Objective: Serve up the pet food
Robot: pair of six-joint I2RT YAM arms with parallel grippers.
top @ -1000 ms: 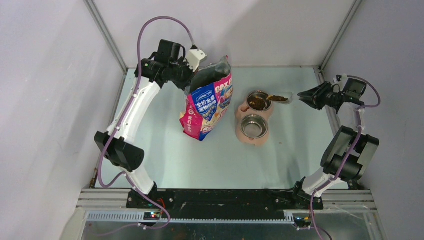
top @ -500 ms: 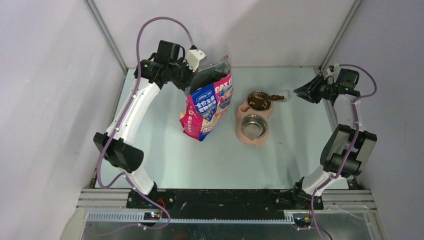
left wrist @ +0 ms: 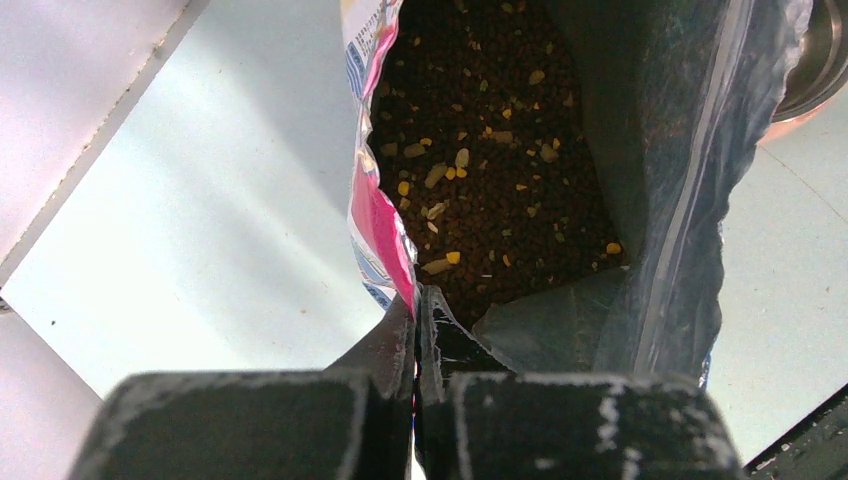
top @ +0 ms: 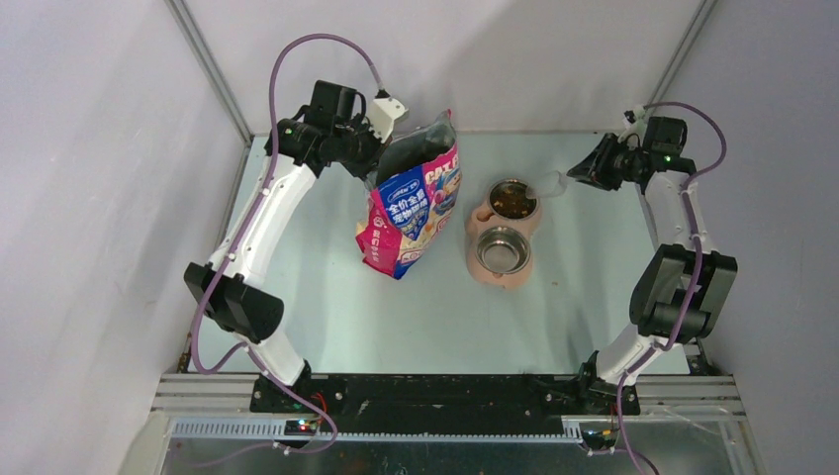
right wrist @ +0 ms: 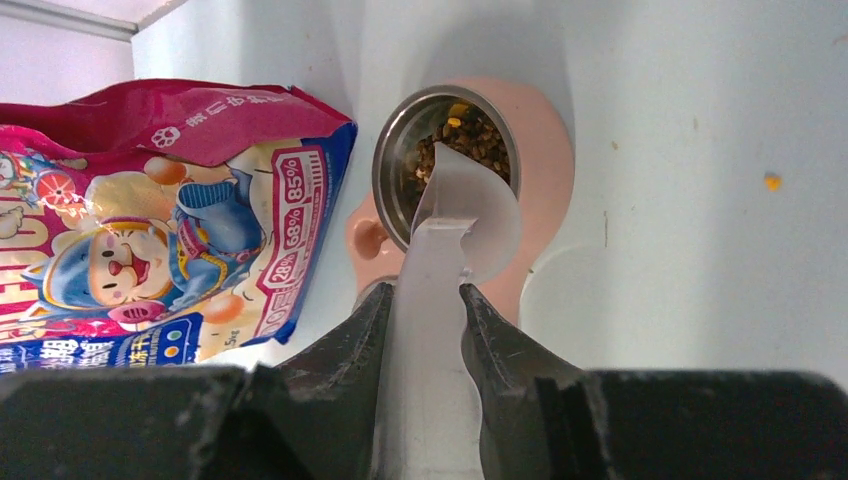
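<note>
Two lots of pet food (top: 512, 201) show on my screens. One is a brown heap with a few yellow bits in the far steel bowl (right wrist: 392, 150). The other lies loose down inside the open bag (top: 411, 203), which the left wrist camera looks straight into.

The far steel bowl sits in a pink stand (top: 477, 259), at 12 o'clock from the near bowl (top: 504, 248), whose steel bottom shows. The clear scoop (right wrist: 445, 250) reaches the far steel bowl from its 3 o'clock side in the top view. Its cup overlaps the bowl's rim and points into the heap; I cannot tell whether it touches the rim.

My right gripper (right wrist: 425, 292) has its fingers narrowed onto the scoop's flat handle, one on each side.

The bag stands at 9 o'clock from the bowls, leaning, its mouth toward 12 o'clock. My left gripper (left wrist: 417, 315) is pinched tight on the bag's pink top edge, fingers pressed together with the film between them.

One orange stray piece (right wrist: 771, 181) lies on the table (top: 326, 257), at 3 o'clock from the far steel bowl in the right wrist view, well apart from the stand.
</note>
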